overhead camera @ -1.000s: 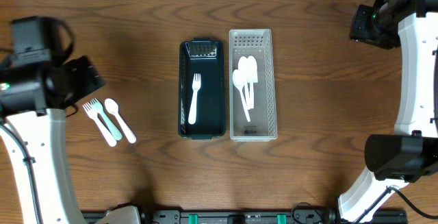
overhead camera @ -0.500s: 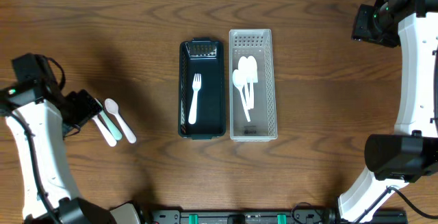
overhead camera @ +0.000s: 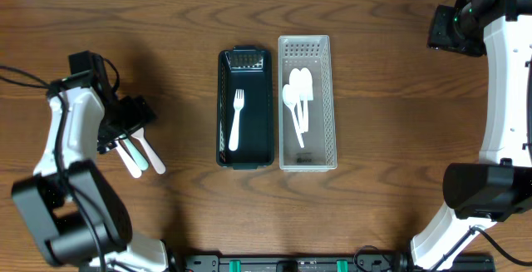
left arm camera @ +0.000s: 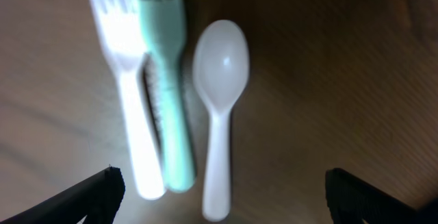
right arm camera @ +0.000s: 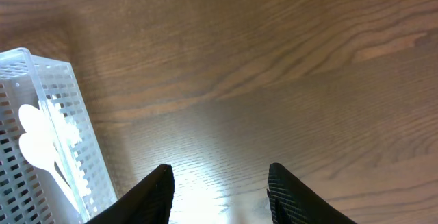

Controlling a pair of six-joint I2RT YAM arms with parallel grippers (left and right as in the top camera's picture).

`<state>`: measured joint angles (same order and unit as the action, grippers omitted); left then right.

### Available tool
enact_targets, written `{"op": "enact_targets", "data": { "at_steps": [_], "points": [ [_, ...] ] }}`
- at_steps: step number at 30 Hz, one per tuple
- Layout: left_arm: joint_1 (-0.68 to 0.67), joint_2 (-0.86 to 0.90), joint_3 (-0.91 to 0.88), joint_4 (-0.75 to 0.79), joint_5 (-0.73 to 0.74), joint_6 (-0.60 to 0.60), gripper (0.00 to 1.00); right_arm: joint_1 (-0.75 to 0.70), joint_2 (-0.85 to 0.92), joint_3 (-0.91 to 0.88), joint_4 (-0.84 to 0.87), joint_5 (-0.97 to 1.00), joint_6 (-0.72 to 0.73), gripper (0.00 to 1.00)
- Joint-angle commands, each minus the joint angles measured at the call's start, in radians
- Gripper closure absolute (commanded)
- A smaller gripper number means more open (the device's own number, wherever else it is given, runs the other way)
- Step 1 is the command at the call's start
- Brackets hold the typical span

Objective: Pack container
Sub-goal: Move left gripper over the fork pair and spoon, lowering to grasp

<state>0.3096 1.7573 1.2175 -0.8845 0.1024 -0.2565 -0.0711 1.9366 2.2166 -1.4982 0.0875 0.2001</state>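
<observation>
So the dark slotted plastic tray (overhead camera: 247, 160) in the middle of the brown wooden table (overhead camera: 391, 97) has just one white plastic fork (overhead camera: 236, 121) lying lengthwise in it. Just beside it, the clear perforated plastic basket (overhead camera: 306, 47) holds a little pile of white plastic spoons (overhead camera: 298, 97).

The left gripper (left arm camera: 226, 183) hangs spread wide over the loose cutlery, gripping nothing. Under it lie a second white fork (left arm camera: 126, 80), a mint-green plastic utensil (left arm camera: 164, 80) pressed right against it (too blurry to name), and a lone white spoon (left arm camera: 220, 87) just beside. The right gripper (right arm camera: 219, 196) is parted, empty, over bare wood near the basket's end.
</observation>
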Motion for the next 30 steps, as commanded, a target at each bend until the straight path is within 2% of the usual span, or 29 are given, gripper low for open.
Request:
{"op": "enact_targets", "data": {
  "at_steps": [1, 5, 10, 30],
  "points": [
    [-0.016, 0.061, -0.004, 0.021, 0.048, 0.000, 0.05, -0.001, 0.000, -0.001, 0.003, 0.017, -0.014, 0.53],
    [-0.061, 0.103, -0.004, 0.063, 0.047, 0.027, 0.05, -0.001, 0.000, -0.001, 0.006, 0.017, -0.014, 0.52],
    [-0.079, 0.111, -0.004, 0.102, 0.047, 0.003, 0.05, -0.001, 0.000, -0.001, 0.005, 0.018, -0.014, 0.53],
    [-0.071, 0.112, -0.022, 0.086, -0.025, -0.027, 0.05, -0.002, 0.000, -0.001, 0.017, 0.018, -0.014, 0.52]
  ]
}}
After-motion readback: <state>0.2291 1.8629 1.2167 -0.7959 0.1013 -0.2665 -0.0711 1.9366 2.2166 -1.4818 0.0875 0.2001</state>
